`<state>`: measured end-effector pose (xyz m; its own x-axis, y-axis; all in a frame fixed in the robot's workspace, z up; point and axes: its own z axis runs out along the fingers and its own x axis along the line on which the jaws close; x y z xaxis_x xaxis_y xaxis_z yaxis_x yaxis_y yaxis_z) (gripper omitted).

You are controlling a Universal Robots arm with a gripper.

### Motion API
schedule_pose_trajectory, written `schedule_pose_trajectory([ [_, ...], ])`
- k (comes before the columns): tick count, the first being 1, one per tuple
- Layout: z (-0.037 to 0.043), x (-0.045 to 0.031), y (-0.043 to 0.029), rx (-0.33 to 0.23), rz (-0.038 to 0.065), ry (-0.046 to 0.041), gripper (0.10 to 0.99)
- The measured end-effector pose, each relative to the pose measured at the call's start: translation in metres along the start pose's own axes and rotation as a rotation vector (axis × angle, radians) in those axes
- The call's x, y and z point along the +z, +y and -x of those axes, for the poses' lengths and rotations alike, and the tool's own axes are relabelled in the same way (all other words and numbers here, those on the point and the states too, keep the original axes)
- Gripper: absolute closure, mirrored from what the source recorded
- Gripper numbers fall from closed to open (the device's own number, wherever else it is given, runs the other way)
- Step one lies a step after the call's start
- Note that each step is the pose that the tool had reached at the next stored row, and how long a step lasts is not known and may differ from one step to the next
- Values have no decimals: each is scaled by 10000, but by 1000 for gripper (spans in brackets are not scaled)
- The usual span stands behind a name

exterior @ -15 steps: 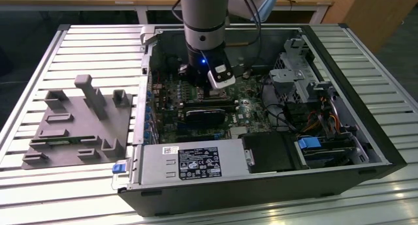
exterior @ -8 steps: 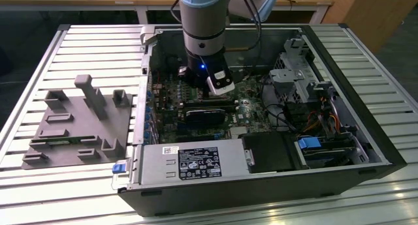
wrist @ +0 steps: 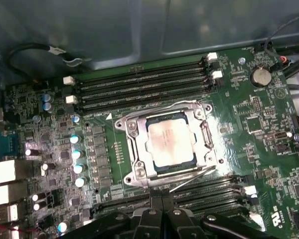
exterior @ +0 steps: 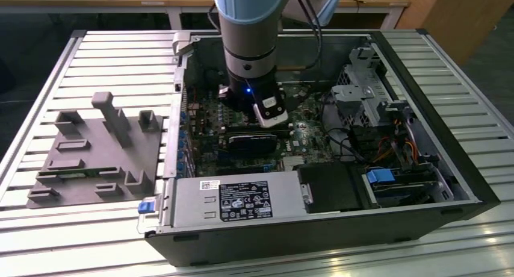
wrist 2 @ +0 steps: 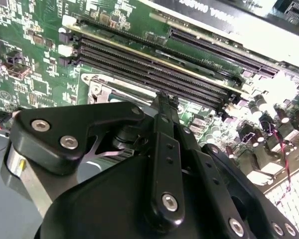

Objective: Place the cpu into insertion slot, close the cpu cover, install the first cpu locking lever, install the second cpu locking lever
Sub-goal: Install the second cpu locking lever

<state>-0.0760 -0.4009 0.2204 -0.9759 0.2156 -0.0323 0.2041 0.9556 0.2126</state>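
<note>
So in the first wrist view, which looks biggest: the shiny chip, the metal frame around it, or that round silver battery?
Largest to smallest, as they appear:
1. The cpu cover, the metal frame closed around the chip.
2. The cpu, sitting inside that frame.
3. The round battery, clearly the smallest.

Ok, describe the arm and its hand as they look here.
The arm is a thick grey cylinder with a pale blue joint cap at the top. Lower down it turns black, with a small blue light and a white module clipped on. The hand is matte black linkage plates fastened with silver screws.
</note>
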Motion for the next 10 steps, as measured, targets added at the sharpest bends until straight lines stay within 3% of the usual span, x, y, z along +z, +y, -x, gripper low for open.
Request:
schedule_pose_trajectory([
  [5,-24,14,-43,41,523,107,984],
  [8,-33,42,-102,52,679,140,984],
  [10,-28,48,-142,54,706,146,984],
])
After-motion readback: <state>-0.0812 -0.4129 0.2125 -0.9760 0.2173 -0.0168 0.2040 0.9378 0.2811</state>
